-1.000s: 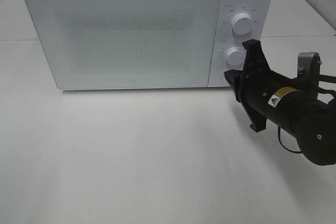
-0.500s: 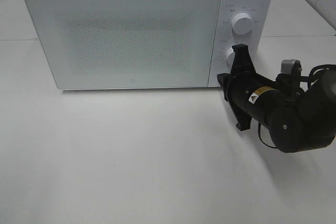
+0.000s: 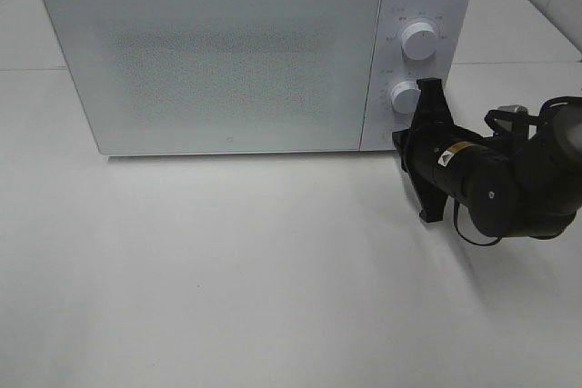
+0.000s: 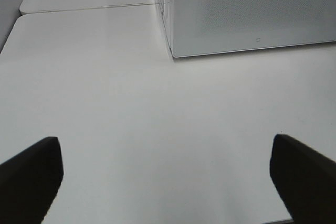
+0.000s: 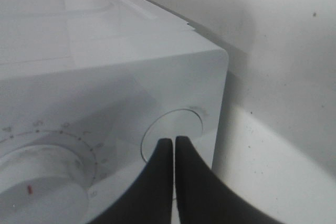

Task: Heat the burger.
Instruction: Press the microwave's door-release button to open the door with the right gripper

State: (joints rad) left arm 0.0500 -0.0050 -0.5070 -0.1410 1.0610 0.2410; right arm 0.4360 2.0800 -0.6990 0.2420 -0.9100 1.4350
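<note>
At the round button of the microwave, right tool is together, left tool apart.

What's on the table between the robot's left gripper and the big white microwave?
Nothing. In the left wrist view, only bare white table lies between the open left gripper and the white boxy microwave oven.

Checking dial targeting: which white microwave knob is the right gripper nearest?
The lower white round knob; the black right gripper overlaps its edge in the exterior view, while the upper knob stands clear above.
</note>
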